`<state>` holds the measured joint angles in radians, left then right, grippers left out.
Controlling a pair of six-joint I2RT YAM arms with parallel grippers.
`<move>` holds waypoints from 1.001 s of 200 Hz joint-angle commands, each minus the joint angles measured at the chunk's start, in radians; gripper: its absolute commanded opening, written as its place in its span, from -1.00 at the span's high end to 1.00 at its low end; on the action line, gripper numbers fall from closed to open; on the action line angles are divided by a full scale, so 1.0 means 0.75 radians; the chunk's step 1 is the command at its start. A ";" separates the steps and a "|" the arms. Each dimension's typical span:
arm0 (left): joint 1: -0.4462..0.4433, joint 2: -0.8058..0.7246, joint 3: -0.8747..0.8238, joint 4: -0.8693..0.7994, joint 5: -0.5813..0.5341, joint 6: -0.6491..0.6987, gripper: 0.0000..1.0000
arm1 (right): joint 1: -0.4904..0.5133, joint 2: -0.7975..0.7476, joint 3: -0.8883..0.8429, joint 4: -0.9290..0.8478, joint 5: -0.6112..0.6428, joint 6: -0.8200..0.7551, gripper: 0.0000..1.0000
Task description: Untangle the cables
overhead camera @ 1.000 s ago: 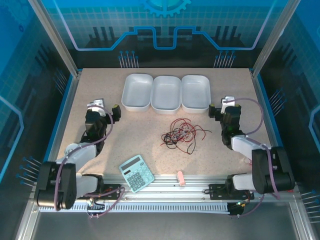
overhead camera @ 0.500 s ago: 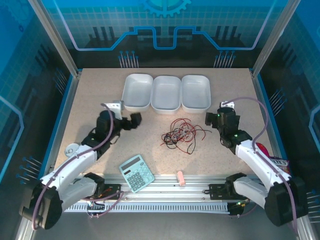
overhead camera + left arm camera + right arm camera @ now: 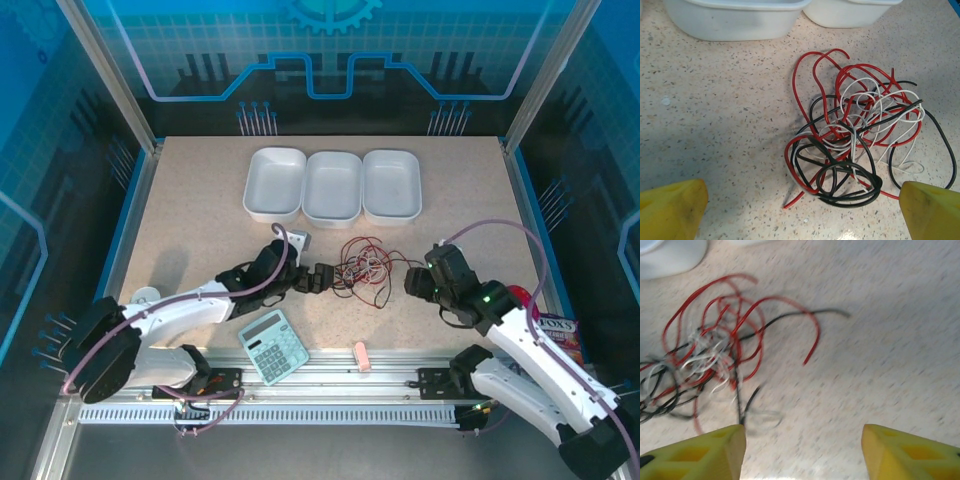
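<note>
Presently on the table (image 3: 190, 215), listed as they stand.

Cables (image 3: 360, 268): red, black and white strands in one knotted heap at mid-table, on the near side of three white tubs (image 3: 333, 157). No strand lies separate.

Left gripper (image 3: 318, 278): jaws wide, empty, low at the heap's left edge, with black loops just ahead of its fingers.

Right gripper (image 3: 414, 284): jaws apart, holding nothing, near the heap's right side, where loose red and black ends trail out.

Calculator (image 3: 273, 346): near edge, clear of the heap.

Progress: by my reckoning, barely begun. Nothing is gripped yet, and all the pulling apart is left.
</note>
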<state>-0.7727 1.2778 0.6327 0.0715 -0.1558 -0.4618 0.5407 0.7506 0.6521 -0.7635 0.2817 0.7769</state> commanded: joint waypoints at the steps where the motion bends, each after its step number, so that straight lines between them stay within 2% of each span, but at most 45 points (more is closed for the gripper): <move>1: -0.009 0.040 0.053 0.028 0.036 -0.031 -0.96 | 0.083 -0.047 -0.068 -0.084 -0.155 0.238 -0.16; 28: -0.010 0.076 0.070 0.036 0.069 -0.009 -0.88 | 0.192 -0.032 -0.135 0.028 -0.202 0.360 -0.09; 61: -0.009 0.129 0.073 0.067 0.104 -0.016 -0.78 | 0.263 0.112 -0.145 0.136 -0.215 0.387 -0.05; 98: -0.009 0.209 0.098 0.142 0.158 -0.031 -0.74 | 0.277 0.260 -0.137 0.265 -0.222 0.375 0.11; 152: -0.011 0.270 0.131 0.178 0.175 -0.025 -0.67 | 0.274 0.348 -0.150 0.384 -0.157 0.391 0.19; 200: -0.011 0.301 0.134 0.183 0.182 -0.022 -0.59 | 0.271 0.429 -0.105 0.335 -0.110 0.377 0.36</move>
<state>-0.7753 1.4841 0.7044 0.1871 -0.0429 -0.4728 0.7349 1.0454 0.5476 -0.4896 0.1524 1.0512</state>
